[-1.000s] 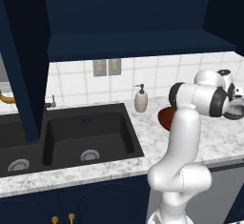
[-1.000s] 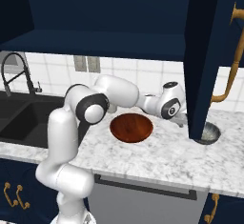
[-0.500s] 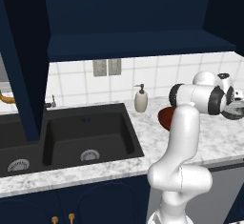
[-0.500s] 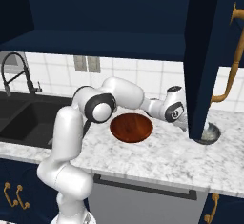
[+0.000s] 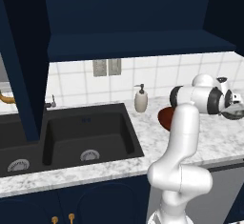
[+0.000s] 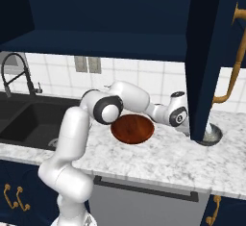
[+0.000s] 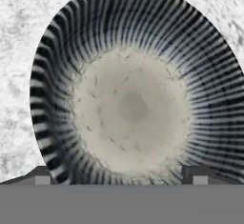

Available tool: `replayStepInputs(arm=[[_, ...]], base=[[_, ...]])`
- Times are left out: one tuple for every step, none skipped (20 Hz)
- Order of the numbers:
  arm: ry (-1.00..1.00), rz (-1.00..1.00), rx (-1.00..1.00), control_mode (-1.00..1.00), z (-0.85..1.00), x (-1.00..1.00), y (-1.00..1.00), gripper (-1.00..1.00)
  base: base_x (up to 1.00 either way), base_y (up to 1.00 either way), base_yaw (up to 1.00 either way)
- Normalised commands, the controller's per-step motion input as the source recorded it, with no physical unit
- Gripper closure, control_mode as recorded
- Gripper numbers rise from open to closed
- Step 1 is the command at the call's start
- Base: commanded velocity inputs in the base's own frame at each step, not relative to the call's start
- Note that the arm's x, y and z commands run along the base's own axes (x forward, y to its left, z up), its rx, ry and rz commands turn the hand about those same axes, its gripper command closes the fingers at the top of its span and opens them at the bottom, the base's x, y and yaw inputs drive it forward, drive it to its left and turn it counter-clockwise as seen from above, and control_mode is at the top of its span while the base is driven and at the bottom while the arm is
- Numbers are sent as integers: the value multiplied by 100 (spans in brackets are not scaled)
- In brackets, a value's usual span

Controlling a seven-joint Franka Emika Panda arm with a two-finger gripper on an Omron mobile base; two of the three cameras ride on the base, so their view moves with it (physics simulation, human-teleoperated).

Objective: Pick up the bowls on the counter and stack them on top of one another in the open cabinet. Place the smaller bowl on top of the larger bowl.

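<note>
The smaller bowl (image 7: 133, 104) sits hollow on the counter (image 7: 19, 51) beneath the gripper's (image 7: 121, 174) spread fingers.

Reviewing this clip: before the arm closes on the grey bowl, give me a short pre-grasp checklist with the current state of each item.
1. Gripper open: ok, the fingertips stand wide apart.
2. Gripper over the smaller bowl: ok, the hand view looks straight down into it.
3. A finger on each side of the bowl's rim: cannot tell, the near rim is cut off at the bottom of the hand view.
4. Bowl sitting flat on the counter: ok, marble shows around it.
5. Larger bowl out of the way: ok, it lies apart on the counter.
6. Open cabinet shelf free for stacking: cannot tell, its top surface is hidden.
</note>
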Motion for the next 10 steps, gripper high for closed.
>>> replayStepInputs(arm=[[0,1,-3,-100,-26,21,-7,-100],[0,1,-1,-100,-16,18,-7,100],[0,1,0,-100,0,7,-13,100],[0,0,0,-100,0,0,-4,100],[0,0,0,-100,0,0,0,100],[0,0,0,-100,0,0,0,100],[0,0,0,-100,0,0,-1,100],[0,0,0,-100,0,0,0,100],[0,0,0,-100,0,0,0,100],[0,0,0,-100,0,0,0,100]], base=[[0,0,0],[0,0,0],[0,0,0],[0,0,0],[0,0,0],[0,0,0],[0,0,0],[0,0,0],[0,0,0],[0,0,0]])
